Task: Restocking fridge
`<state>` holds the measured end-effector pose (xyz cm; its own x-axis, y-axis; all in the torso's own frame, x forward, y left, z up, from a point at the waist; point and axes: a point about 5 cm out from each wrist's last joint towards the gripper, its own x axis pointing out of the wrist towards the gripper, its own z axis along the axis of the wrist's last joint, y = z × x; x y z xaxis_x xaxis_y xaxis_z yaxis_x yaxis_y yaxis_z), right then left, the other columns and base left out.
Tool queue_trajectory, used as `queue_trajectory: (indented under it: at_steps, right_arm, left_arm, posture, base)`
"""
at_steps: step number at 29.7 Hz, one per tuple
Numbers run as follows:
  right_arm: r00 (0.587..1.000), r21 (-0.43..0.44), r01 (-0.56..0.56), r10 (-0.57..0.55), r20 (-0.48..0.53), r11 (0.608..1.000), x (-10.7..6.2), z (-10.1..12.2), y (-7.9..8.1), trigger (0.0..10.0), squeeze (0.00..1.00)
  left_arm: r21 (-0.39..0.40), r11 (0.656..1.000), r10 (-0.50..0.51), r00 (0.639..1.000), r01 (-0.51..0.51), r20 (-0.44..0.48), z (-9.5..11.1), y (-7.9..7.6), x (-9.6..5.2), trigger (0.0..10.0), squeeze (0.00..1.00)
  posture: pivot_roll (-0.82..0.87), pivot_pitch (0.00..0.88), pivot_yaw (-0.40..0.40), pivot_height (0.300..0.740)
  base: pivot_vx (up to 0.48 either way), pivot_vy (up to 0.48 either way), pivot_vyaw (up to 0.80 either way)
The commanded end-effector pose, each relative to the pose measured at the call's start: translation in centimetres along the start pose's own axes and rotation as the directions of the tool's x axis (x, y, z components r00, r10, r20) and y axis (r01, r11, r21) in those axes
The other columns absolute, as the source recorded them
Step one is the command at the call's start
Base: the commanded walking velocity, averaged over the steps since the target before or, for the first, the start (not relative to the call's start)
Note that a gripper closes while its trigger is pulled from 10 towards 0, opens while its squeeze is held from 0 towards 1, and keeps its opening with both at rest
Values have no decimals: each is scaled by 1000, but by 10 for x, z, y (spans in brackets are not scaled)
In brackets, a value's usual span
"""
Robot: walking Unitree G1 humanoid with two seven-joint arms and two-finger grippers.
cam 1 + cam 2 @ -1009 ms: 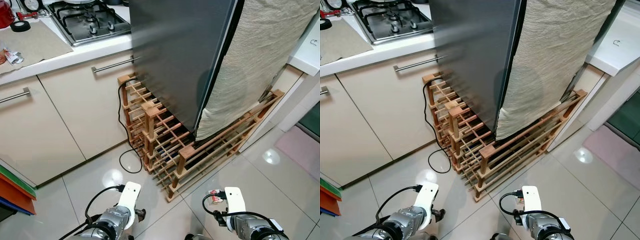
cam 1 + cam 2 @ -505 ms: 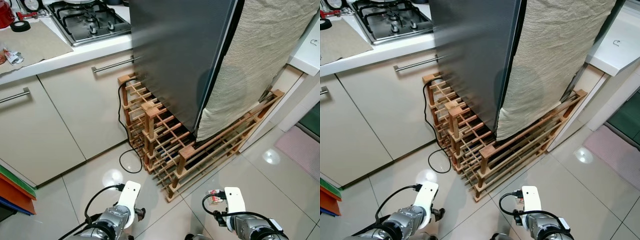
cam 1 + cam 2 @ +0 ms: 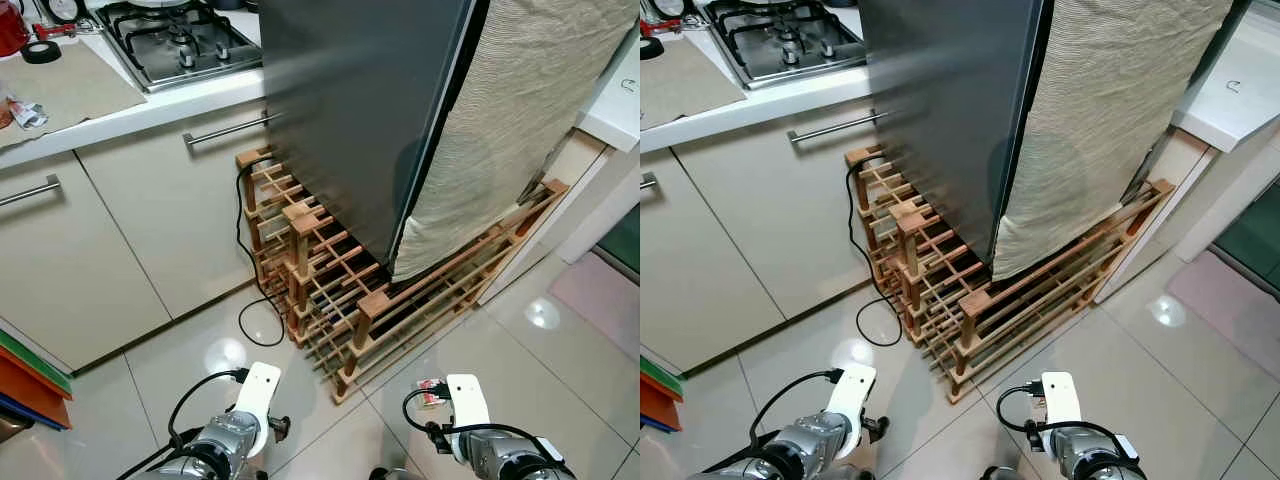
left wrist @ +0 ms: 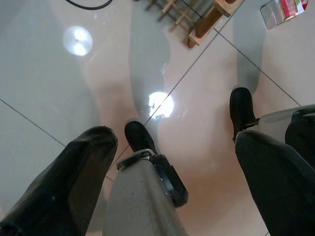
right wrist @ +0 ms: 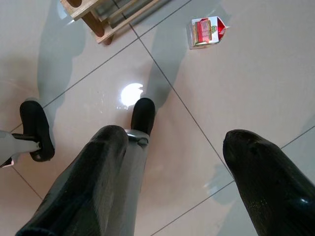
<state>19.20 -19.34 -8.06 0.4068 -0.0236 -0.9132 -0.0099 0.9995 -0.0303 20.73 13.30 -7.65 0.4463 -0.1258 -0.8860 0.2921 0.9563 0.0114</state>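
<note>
Steel front: the fridge (image 3: 370, 110) stands closed, its dark door facing the robot, a beige ribbed cloth (image 3: 510, 120) draped down its right side.
Underneath: a wooden rack (image 3: 350, 290) carries the fridge, with a black cable (image 3: 245, 250) trailing down beside it to the tiled floor (image 3: 180, 350).
Desk: on the left, a hob (image 3: 185, 40) and a roll of black tape (image 3: 40, 52) sit on top, above cream cupboard doors.
Task's thing: a small red and white carton (image 5: 205, 30) lies on its side on the floor, near a foot of the rack and well apart from both pincers.
Left pincer (image 4: 172, 172): hangs low over the tiles, fingers spread apart, holding nothing.
Right pincer (image 5: 177, 167): also hangs low, fingers apart and empty, pointing at the floor with the carton beyond it.
Change: next to nothing over the last second; the view and both wrists sit almost where they were.
Meaning: restocking looks barely begun to me, with the door shut and the carton not yet picked up.
</note>
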Motion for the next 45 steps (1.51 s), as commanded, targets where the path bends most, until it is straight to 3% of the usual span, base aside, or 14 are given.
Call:
queue_trajectory:
  at_steps: [1, 45]
  right_arm:
    - [1000, -8, 2, -2, -3, 1000, 0, -3, 0, 10000, 0]
    - [1000, -35, 6, -6, -3, 999, -1, -1, -6, 10000, 0]
  left_arm:
    - [17, 1000, -5, 1000, 5, -5, -3, -2, 0, 10000, 0]
    - [19, 1000, 1, 1000, -1, -7, -4, 0, 0, 10000, 0]
  posture:
    - [88, 46, -41, 740]
    - [108, 38, -58, 740]
  base:
    - [0, 0, 0]
    - [0, 0, 0]
